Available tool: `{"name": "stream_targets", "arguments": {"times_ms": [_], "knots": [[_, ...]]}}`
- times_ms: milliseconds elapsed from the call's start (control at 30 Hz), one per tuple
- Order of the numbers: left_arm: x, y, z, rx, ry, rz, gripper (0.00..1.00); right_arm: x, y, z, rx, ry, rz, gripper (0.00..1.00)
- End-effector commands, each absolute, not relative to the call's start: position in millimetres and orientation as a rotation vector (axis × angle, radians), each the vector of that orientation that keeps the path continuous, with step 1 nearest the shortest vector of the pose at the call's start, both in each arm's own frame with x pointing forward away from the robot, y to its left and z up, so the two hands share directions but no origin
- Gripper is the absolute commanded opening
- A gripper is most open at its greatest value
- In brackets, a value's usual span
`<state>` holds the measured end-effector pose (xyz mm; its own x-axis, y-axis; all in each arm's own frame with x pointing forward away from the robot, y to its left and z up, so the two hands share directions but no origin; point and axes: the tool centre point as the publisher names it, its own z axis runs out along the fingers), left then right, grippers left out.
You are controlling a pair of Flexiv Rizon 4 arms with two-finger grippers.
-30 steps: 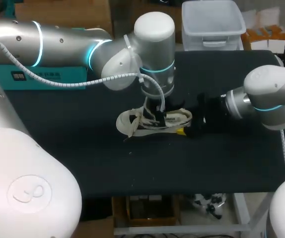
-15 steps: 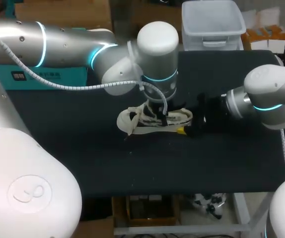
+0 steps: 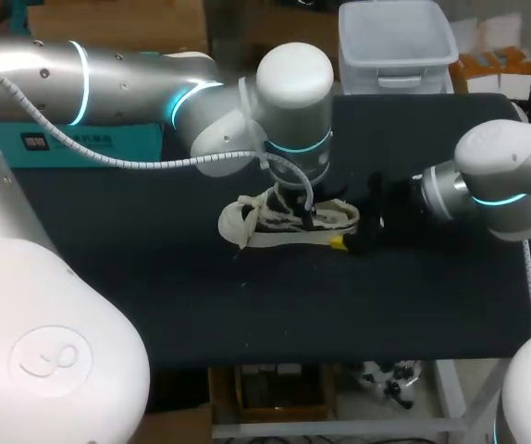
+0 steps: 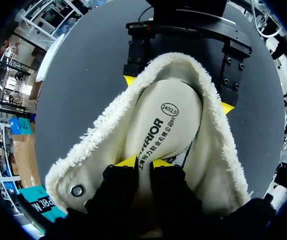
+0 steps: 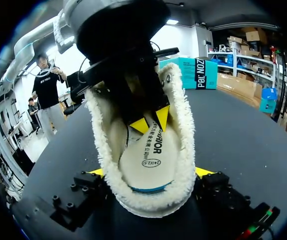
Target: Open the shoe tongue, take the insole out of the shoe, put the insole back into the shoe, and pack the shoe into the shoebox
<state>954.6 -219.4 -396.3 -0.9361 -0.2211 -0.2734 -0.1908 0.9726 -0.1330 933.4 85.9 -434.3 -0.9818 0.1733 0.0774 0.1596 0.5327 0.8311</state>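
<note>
Pinching the insole (image 4: 169, 117) between its nearly closed yellow tips, the left gripper (image 4: 144, 161) sits inside the opening of the fleece-lined shoe (image 4: 101, 147). The right gripper (image 5: 149, 172) clamps the shoe's heel from both sides, its fingers set wide apart. In the head view the shoe lies near the middle of the black table (image 3: 154, 305), with the left arm above it and the right arm entering from the right edge.

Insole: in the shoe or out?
In. The insole is buckled up inside the shoe, ringed by its fleece lining, the left gripper down over it.
</note>
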Motion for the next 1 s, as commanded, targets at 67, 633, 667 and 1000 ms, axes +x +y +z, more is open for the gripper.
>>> {"name": "stream_targets", "arguments": {"times_ms": [67,633,667,1000], "knots": [[988,-225,-452,-0.309,2.855,-0.190,0.00,930,88,-442,0.291,2.741,1.489,0.00],[958,-210,-374,-0.216,3.202,-0.427,0.00,930,88,-442,0.291,2.741,1.489,0.00],[955,-210,-371,-0.210,3.206,-0.439,0.00,930,88,-442,0.291,2.741,1.489,0.00],[932,-217,-348,-0.066,3.293,-0.534,0.00,930,88,-442,0.291,2.741,1.489,0.00]]}}
